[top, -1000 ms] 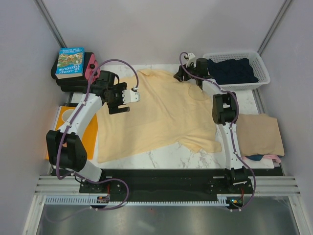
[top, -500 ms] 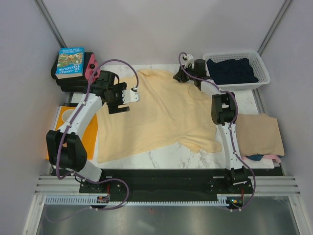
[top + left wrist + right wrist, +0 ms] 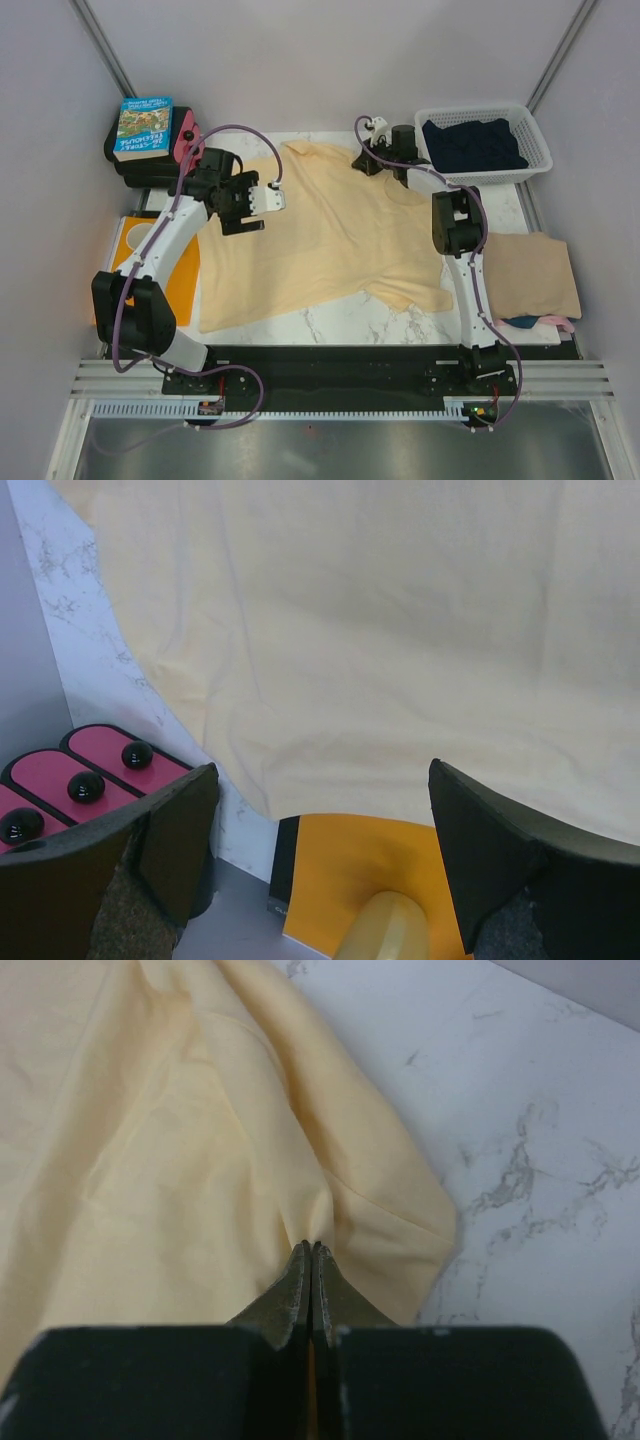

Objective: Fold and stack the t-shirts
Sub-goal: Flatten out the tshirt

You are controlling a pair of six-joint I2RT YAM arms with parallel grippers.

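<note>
You have one container, the white basket [image 3: 500,176] at the far right corner of the desk, and a dark navy t-shirt [image 3: 472,142] lies bunched inside it.

Your left gripper [image 3: 262,197] hangs over the left side of the pale yellow t-shirt [image 3: 330,235]. Its jaws stand wide apart with nothing between them. In its wrist view the cloth edge [image 3: 400,630] lies below the fingers, beside the orange sheet [image 3: 360,870].

Your right gripper [image 3: 311,1260] is pinched tight on a raised fold of the yellow cloth [image 3: 150,1160] at the shirt's far edge, just left of the basket.

The yellow shirt lies spread flat across the middle of the desk. Its long axis runs roughly left to right, and the neckline appears to face the right edge.

A folded tan t-shirt [image 3: 530,275] rests at the right edge, and a pink one [image 3: 555,322] peeks out beneath it.
</note>
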